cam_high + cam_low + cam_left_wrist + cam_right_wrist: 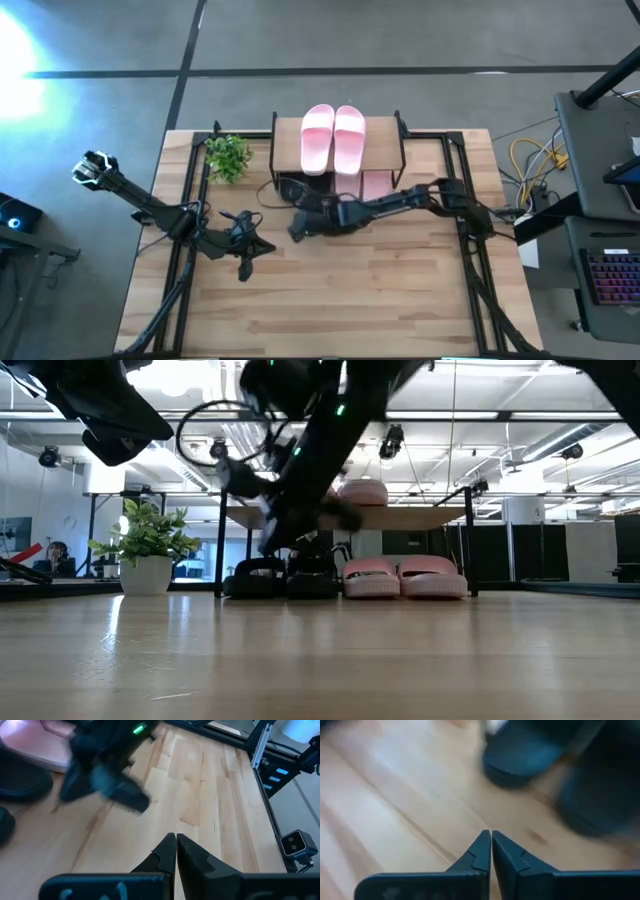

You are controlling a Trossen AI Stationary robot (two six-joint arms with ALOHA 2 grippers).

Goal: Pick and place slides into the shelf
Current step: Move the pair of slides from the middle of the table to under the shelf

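The shelf (385, 140) stands at the table's far side. Two pink slides (333, 137) lie side by side on its top board. On the level below, two black slides (282, 577) sit at the left and two pink slides (404, 578) at the right. My right gripper (297, 232) is shut and holds nothing. It hovers just in front of the black slides (520, 760), above the tabletop. My left gripper (244, 270) is shut too and waits over the table nearer its left side, its fingers (176, 842) pointing toward the right gripper (105, 775).
A small potted plant (228, 157) stands left of the shelf at the far edge. Black metal frame rails (465, 190) run along the table's left and right sides. Bare wooden tabletop (360, 290) stretches toward the near edge.
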